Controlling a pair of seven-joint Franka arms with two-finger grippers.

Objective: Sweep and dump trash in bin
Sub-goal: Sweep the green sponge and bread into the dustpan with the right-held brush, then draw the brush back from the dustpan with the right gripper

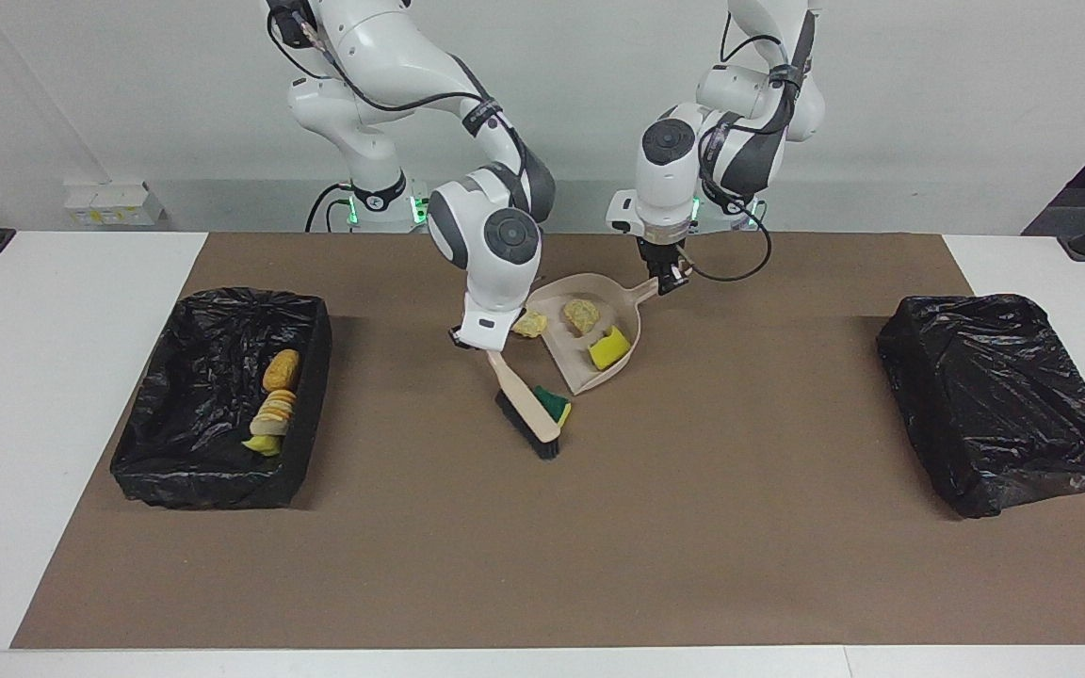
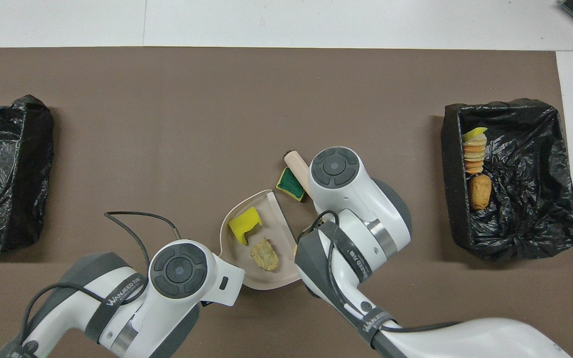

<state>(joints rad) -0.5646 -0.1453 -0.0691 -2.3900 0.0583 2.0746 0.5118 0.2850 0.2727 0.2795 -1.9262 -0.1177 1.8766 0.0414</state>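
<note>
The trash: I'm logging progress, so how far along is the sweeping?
Done: several scraps lie in the bin; two pieces sit in the dustpan. In hand: the right gripper works the brush against a green sponge near the pan; the left gripper holds the pan's handle. Left: one scrap beside the pan, then dumping.

A brown mat covers most of the white table in front of me. Near my edge, about the middle, a beige dustpan sits on the mat with its open mouth toward my right arm's end. Just beside that mouth a beige brush stands tilted, dark bristles down on the mat. At my left arm's end sits a box wrapped in black plastic, well apart from both.
</note>
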